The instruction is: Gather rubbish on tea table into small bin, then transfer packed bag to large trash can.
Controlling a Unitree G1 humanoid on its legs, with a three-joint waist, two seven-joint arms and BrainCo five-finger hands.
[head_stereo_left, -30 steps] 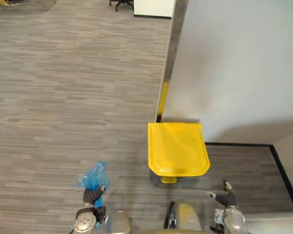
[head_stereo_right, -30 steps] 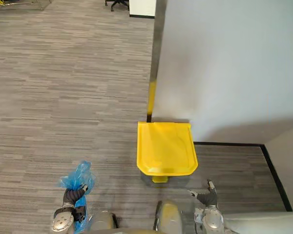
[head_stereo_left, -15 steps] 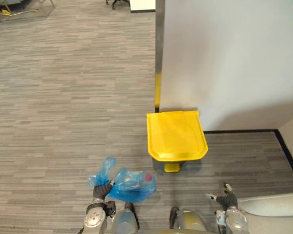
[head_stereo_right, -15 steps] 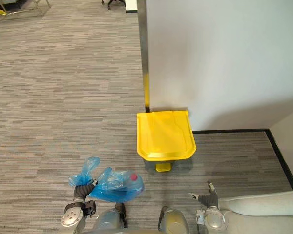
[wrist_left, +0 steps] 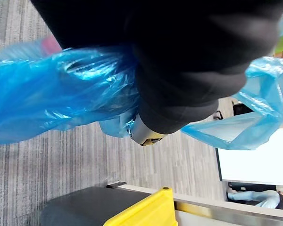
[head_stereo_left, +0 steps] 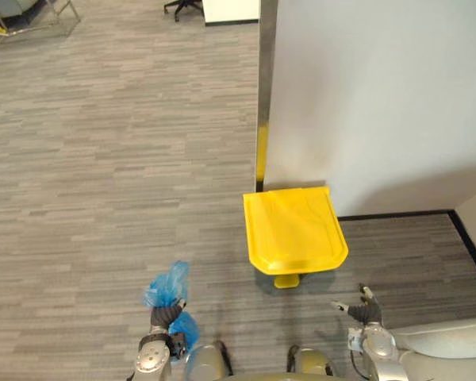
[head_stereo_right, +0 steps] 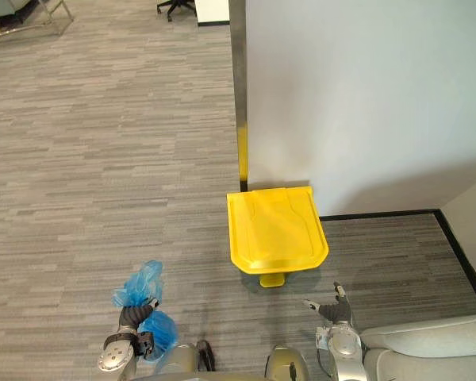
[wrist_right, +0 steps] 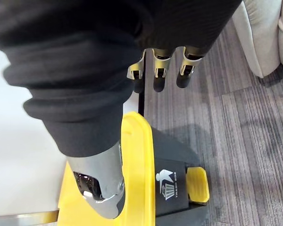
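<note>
Well, the left hand is clenched round the neck of the blue bag, which hangs beside it, well apart from the can. The right hand is empty, fingers loose, near the pedal. The yellow lid is down: unless pedal or lid is worked first, the bag would land on top and slide off. Thin plastic might also slip or tear.

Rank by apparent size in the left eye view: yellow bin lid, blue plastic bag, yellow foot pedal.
1. yellow plastic bin lid
2. crumpled blue plastic bag, partly hidden by the left hand
3. small yellow foot pedal
</note>
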